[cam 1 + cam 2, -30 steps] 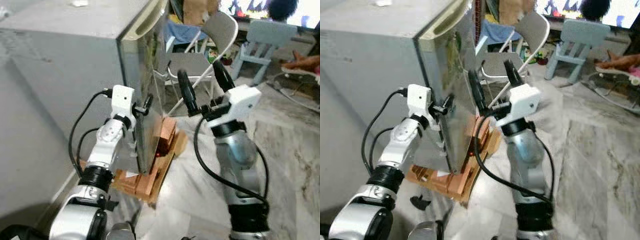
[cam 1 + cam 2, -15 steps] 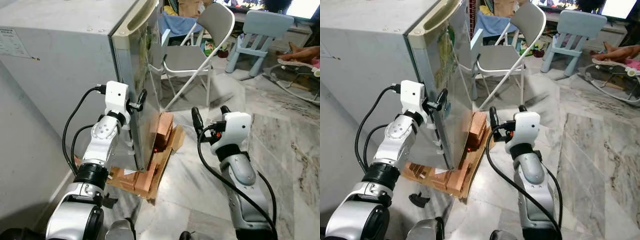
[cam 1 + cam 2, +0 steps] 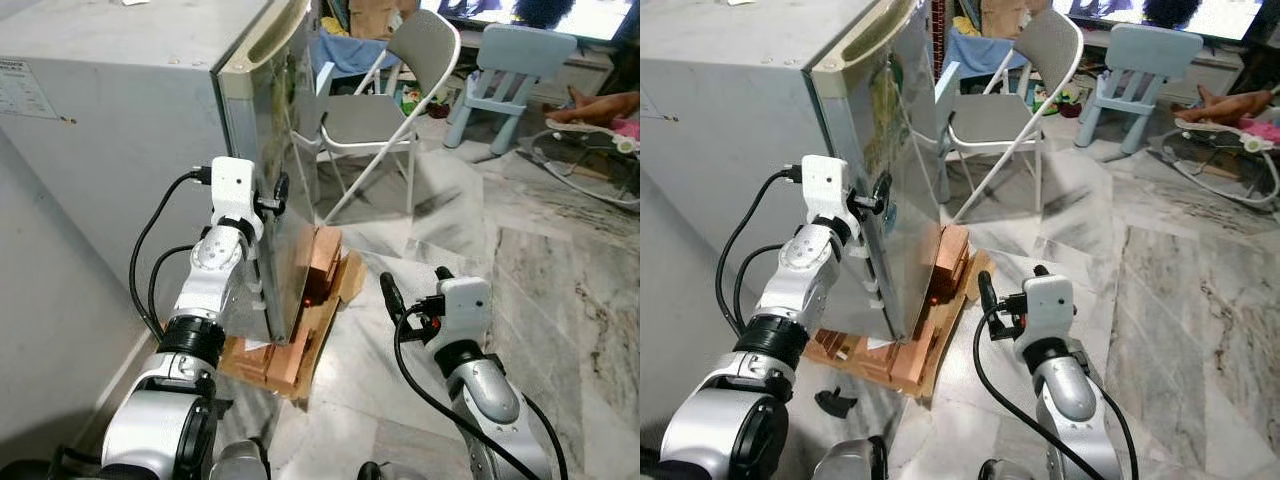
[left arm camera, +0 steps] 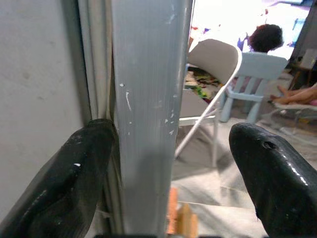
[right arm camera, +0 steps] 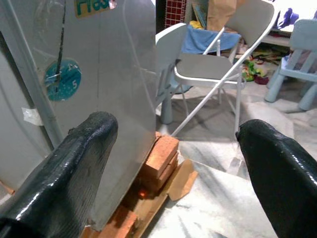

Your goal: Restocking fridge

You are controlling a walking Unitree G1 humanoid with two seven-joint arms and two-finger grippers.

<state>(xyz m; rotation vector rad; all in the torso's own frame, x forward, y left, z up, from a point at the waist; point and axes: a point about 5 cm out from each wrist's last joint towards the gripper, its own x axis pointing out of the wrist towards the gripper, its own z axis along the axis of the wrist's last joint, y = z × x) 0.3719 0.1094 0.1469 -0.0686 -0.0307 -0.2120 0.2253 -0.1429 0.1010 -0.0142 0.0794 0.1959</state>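
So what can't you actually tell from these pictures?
- Inside of the fridge: hidden in the eye views by its own door.
- Whether the left gripper grips the door edge: the left wrist view shows one finger at the seam, contact unclear.
- Sticker wording on the door: cut off at the right wrist view's edge.

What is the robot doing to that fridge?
It is working on the fridge door. Its left tool is open around the door's edge, one finger in the gap by the seal, the other on the outer side, as if to pull it open. The door looks barely ajar. Its right tool hangs open, low over the marble floor, holding nothing. The fridge stands on bricks and a sheet of cardboard.
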